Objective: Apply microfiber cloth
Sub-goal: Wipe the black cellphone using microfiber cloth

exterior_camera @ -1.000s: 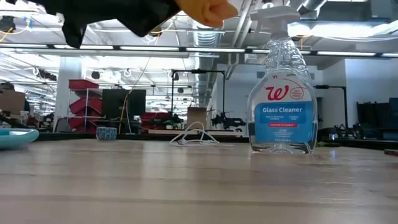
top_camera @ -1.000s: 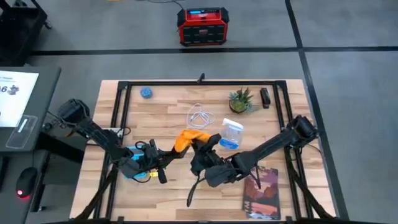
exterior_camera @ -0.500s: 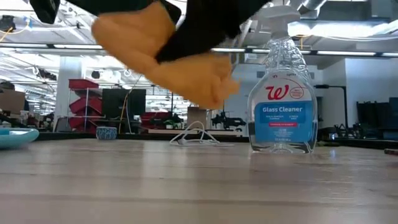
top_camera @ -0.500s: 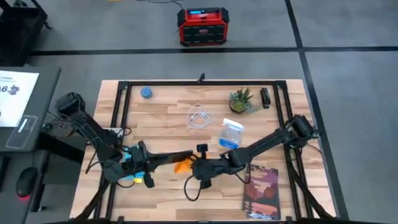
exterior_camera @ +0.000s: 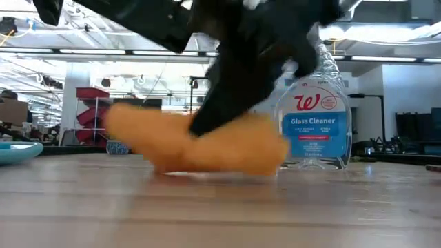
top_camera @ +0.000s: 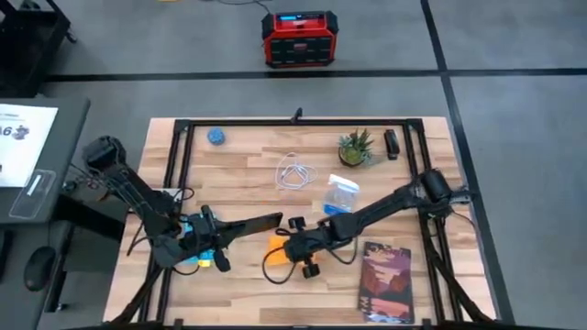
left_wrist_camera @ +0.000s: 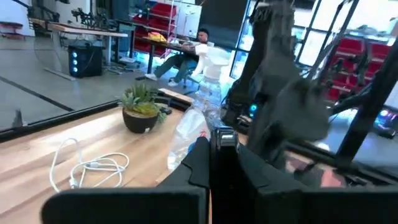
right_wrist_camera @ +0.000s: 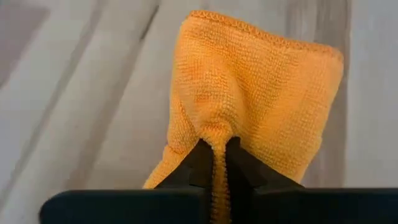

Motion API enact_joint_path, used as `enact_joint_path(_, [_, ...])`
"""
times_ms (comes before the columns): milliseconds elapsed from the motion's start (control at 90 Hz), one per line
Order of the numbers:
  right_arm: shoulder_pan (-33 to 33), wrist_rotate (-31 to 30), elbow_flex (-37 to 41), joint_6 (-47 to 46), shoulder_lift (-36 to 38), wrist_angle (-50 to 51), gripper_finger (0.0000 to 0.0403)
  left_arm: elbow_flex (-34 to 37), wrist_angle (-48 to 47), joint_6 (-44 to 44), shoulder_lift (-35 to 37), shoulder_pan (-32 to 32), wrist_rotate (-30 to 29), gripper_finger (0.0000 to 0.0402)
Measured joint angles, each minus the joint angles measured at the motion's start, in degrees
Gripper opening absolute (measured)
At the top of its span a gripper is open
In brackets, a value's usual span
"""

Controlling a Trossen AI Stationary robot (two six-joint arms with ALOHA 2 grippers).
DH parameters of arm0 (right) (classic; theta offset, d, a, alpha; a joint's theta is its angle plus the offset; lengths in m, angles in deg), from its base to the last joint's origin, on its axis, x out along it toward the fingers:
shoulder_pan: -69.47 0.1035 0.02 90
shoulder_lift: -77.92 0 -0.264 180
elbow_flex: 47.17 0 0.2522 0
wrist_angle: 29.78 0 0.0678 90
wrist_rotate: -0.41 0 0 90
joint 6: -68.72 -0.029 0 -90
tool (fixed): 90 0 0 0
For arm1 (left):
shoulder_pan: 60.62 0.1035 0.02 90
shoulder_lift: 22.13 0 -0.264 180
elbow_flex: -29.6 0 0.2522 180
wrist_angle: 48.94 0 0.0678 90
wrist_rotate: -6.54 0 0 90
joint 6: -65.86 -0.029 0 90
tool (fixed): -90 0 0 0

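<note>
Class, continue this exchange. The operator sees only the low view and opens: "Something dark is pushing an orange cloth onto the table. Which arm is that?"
Observer: The right gripper. The high view shows it on the microfiber cloth, at the table's front middle.
Operator: Does it grip the cloth?
Observer: Yes. In the right wrist view its fingers pinch a raised fold.
Operator: And the other arm?
Observer: The left gripper waits at the table's front left, on the cloth's left.

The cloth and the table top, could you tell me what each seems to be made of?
Cloth: soft knitted microfiber, matte orange, by its looped weave and stitched hem, pinched in the right gripper. Table: pale wood planks, going by the grain lines.
</note>
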Motion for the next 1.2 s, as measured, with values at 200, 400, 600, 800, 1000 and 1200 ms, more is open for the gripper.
enact_joint_path(200, [-0.9, 4.3, -1.1, -0.3, -2.8, -2.8, 0.0134, 0.0, -0.1, -0.1, 0.0, -0.2, -0.2, 0.0006])
enact_joint_path(400, [-1.9, 1.8, -2.0, -0.8, 3.8, 1.9, 0.0210, 0.1, 1.9, -2.1, 0.3, -2.4, -0.8, 0.0006])
enact_joint_path(600, [-0.8, -9.1, 0.5, -1.4, 11.2, -4.4, 0.0213, 0.1, 7.6, -8.2, 0.4, -5.2, -3.9, 0.0006])
enact_joint_path(800, [1.1, -11.0, 8.6, -0.7, 10.8, -26.6, 0.0199, 0.1, 11.2, -13.3, 0.4, -5.7, -4.5, 0.0006])
enact_joint_path(1000, [1.0, -11.0, 14.2, -3.0, 5.2, -53.4, 0.0191, 0.1, 18.9, -22.3, 0.4, -5.2, -2.3, 0.0006])
enact_joint_path(1200, [-0.5, -8.8, 14.3, -3.2, -0.4, -73.9, 0.0191, 0.1, 23.0, -27.7, 0.4, -2.5, 6.4, 0.0006])
